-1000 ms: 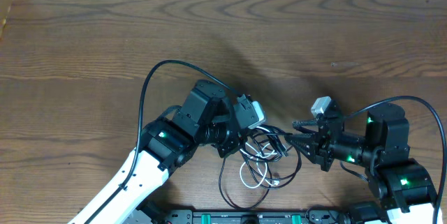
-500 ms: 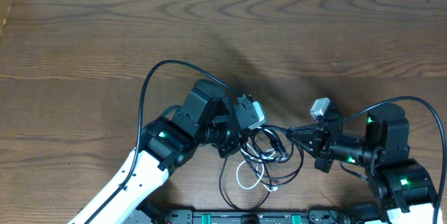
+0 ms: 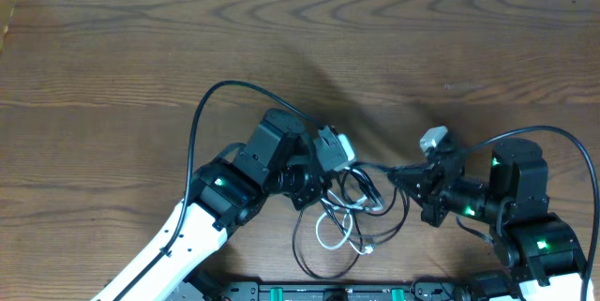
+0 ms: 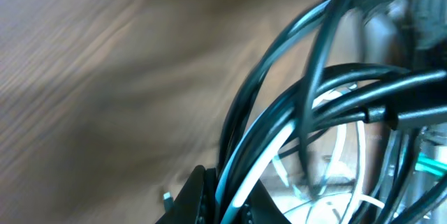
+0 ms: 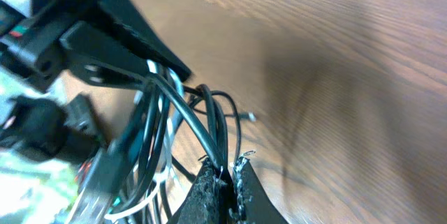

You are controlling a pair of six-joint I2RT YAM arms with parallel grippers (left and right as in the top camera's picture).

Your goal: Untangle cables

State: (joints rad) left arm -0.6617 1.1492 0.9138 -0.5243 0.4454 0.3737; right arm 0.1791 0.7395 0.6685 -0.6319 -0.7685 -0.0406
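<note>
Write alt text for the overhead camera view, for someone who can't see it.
A small tangle of thin black and white cables hangs above a brown wooden table, gripped from both sides. The left pincer and the right pincer are each shut on strands of it, tips facing each other.

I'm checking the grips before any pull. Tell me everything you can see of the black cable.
The black cable is a thin, glossy, flexible cord hanging in several loose loops above the wooden table between the arms, tangled with the white cable. One wide loop reaches toward the table's near edge. The right gripper is shut on one strand; the left gripper is shut on a bundle of black and white strands. Its ends are unclear.
</note>
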